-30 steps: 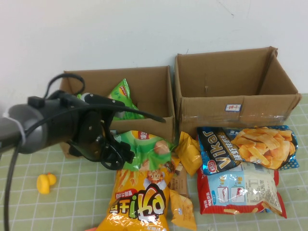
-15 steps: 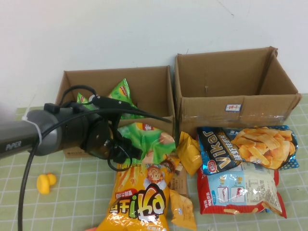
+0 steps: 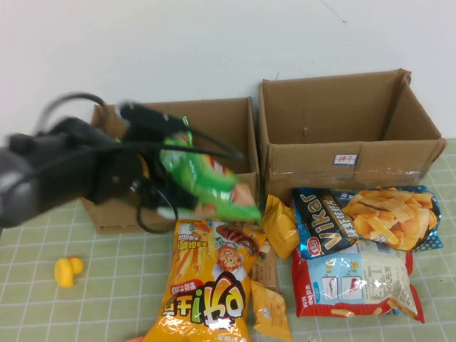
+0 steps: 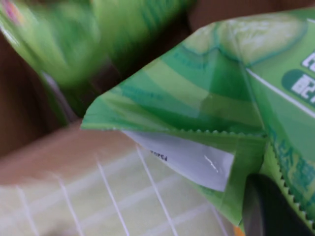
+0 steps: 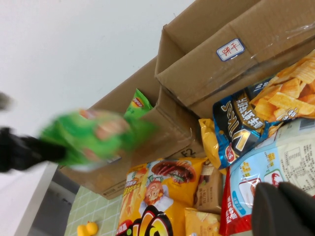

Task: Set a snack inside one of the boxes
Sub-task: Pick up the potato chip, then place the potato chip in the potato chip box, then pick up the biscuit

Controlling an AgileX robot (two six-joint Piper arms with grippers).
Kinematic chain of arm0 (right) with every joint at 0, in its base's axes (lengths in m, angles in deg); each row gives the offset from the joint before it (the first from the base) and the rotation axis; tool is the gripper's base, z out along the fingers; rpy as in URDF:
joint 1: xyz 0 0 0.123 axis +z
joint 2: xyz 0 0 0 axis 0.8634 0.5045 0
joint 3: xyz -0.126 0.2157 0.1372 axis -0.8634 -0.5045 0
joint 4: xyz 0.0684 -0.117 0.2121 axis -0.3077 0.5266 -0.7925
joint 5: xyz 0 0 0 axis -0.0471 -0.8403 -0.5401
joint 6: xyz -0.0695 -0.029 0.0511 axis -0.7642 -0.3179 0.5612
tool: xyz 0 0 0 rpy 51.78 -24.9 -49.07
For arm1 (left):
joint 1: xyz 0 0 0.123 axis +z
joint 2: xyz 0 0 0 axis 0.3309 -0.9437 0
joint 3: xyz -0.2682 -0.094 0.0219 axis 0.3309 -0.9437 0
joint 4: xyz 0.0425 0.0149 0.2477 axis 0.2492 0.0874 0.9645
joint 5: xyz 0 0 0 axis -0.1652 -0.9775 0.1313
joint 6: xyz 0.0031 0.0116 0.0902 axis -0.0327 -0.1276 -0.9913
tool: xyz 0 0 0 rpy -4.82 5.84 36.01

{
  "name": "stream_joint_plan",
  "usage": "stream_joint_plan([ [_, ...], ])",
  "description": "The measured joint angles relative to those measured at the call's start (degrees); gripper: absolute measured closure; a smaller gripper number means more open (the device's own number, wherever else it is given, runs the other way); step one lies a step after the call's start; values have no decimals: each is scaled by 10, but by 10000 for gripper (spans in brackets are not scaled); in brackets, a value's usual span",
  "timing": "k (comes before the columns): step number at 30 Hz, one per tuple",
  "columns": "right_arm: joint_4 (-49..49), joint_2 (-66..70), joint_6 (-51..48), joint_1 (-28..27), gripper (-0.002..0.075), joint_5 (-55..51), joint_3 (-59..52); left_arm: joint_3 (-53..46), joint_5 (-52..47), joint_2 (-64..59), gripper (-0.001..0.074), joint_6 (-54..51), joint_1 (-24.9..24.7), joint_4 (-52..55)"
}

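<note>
Up off the pile since a moment ago, the green chip bag (image 3: 206,187) hangs crumpled over the left box's (image 3: 242,135) near wall, clamped in the left gripper (image 3: 167,203) on its left. Right gripper (image 5: 285,209) hovers nearer, grip unclear.

Left box (image 3: 235,135): set on the table (image 3: 107,285), just beside the right box (image 3: 342,153).
Lifted chip bag (image 3: 206,187): held by the left end effector (image 3: 165,201) at the left box's front wall.
Snack pile (image 3: 214,285): laid before both boxes.
Rubber duck (image 3: 68,271): placed apart, left of the pile.
Right end effector (image 5: 285,209): located in front of the pile.
</note>
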Motion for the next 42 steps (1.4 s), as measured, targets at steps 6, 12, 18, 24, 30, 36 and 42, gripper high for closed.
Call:
stream_joint_plan([
  [6, 0, 0, -1, 0, 728, 0, 0, 0, 54, 129, 721, -25, 0, 6],
  [12, 0, 0, -1, 0, 728, 0, 0, 0, 193, 153, 724, -24, 0, 29],
  [18, 0, 0, -2, 0, 728, -2, 0, 0, 249, 83, 725, -9, 18, 32],
  [24, 0, 0, -2, 0, 728, -4, 0, 39, 272, -29, 725, 51, 80, 7],
  [30, 0, 0, -2, 0, 728, -5, 0, 66, 282, -115, 673, 64, 82, 21],
  [36, 0, 0, -2, 0, 728, -7, 0, 67, 264, -131, 349, 69, 79, 32],
  [42, 0, 0, -2, 0, 728, -7, 0, 67, 173, -68, 226, 65, 79, 49],
])
